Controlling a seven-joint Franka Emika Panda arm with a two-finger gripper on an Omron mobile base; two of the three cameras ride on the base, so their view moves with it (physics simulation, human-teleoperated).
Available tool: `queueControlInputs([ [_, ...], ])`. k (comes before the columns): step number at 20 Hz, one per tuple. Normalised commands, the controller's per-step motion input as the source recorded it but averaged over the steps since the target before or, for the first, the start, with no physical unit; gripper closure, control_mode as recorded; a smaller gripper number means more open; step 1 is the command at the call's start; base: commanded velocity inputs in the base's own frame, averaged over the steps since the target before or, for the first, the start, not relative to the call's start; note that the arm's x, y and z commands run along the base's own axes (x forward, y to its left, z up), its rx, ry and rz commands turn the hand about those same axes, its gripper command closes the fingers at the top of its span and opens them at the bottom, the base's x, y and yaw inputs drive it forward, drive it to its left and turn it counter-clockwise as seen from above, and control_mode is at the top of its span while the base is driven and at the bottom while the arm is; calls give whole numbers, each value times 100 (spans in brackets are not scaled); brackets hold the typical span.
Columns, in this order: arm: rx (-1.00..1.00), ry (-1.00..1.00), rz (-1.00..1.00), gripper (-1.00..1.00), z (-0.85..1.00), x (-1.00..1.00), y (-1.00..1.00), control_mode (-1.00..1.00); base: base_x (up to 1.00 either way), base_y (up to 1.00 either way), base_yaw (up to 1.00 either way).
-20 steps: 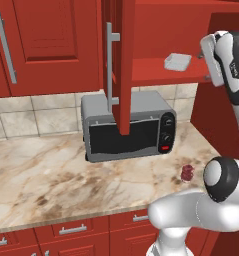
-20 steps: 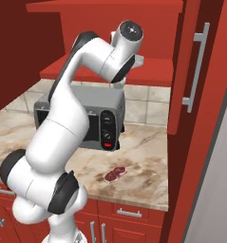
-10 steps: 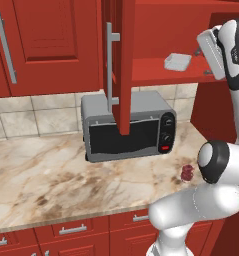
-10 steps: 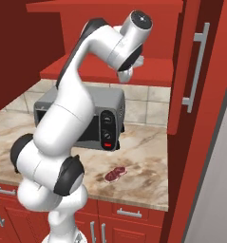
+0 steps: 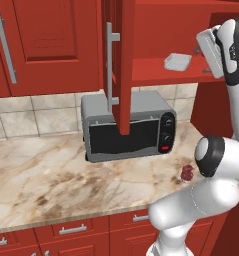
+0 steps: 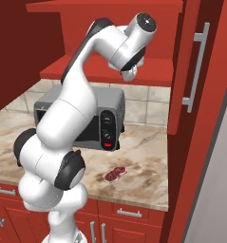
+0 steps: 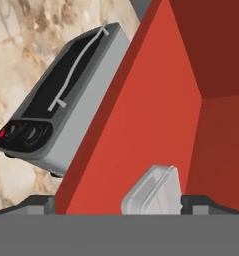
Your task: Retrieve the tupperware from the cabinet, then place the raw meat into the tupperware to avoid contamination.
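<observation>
Open cabinet, tupperware on shelf, gripper released.
Left base view: tupperware (image 5: 177,61) sits upper right on the cabinet (image 5: 156,70) shelf; meat (image 5: 186,172) lies lower right on the counter (image 5: 51,185).
Right base view: meat (image 6: 115,173) lies centre-low before the oven (image 6: 110,124).
Hand view: tupperware (image 7: 153,192) bottom centre, jaws apart, holding nothing.

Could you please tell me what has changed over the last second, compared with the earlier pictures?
The arm has swung its hand up in the left base view, bringing the open gripper level with the cabinet shelf, close to the tupperware. Nothing was grasped or released. The tupperware stayed on the shelf, the raw meat on the counter, and the toaster oven unmoved.
</observation>
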Motion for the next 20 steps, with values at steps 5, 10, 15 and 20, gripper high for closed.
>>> queueControlInputs([
  [5,-2,-3,-2,-100,-3,31,7,-100,0,0,0],
  [10,-1,0,0,-100,-1,36,1,-100,0,0,0],
  [15,0,0,0,-100,-4,29,0,-100,0,0,0],
  [20,0,1,0,-100,-6,27,-2,-100,0,0,0],
])
